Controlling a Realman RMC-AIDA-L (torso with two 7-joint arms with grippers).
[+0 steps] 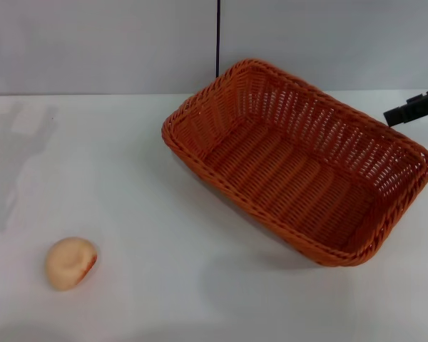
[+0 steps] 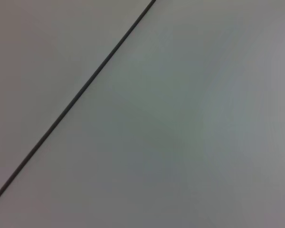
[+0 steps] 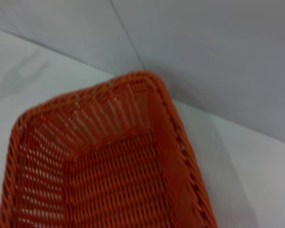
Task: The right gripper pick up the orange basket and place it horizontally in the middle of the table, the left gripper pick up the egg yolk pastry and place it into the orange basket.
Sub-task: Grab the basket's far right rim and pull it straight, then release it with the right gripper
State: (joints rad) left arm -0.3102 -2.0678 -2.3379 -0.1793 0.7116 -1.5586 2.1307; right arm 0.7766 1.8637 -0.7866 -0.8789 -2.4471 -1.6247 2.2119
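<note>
Basket work is not finished, judging from the head view: the orange basket [image 1: 299, 162] sits skewed on the right half of the white desk [image 1: 164, 271], not yet set square in the middle, and it is empty. The right end effector [image 1: 414, 108] shows only a dark tip near the basket's far right rim; whether it is apart or together I cannot tell. The egg yolk pastry [image 1: 70, 263] lies untouched at the near left, well apart from the basket. A pale wall with a dark seam backs the desk.

Left wrist view: only grey wall and a seam; the left end effector is unseen.

Right wrist view: the basket's corner and braided rim, close below.
</note>
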